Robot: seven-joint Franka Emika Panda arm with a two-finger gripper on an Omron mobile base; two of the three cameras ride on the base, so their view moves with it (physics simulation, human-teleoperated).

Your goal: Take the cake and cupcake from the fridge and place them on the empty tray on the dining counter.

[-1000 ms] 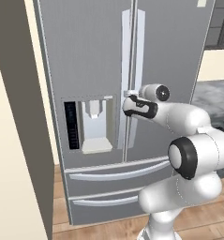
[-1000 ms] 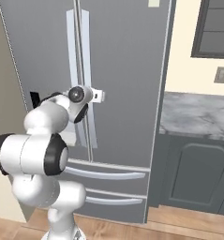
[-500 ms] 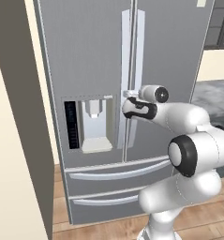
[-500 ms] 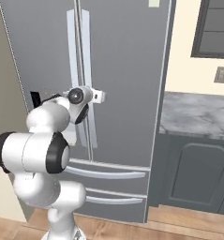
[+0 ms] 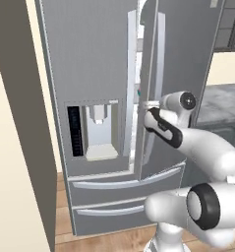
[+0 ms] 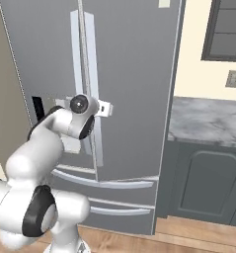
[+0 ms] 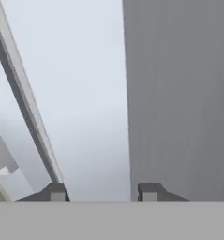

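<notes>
while end effector (image 7: 103,193) grips handle (image 5: 160,78), fridge (image 5: 94,59) interior (mostly hidden)

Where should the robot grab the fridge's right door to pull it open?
Grab the long pale right door handle, about mid-height, coming straight from the front. It is a thin upright bar standing off the fridge door, so the gripper fingers fit on either side of it. That is how they sit now, with the door ajar.
</notes>
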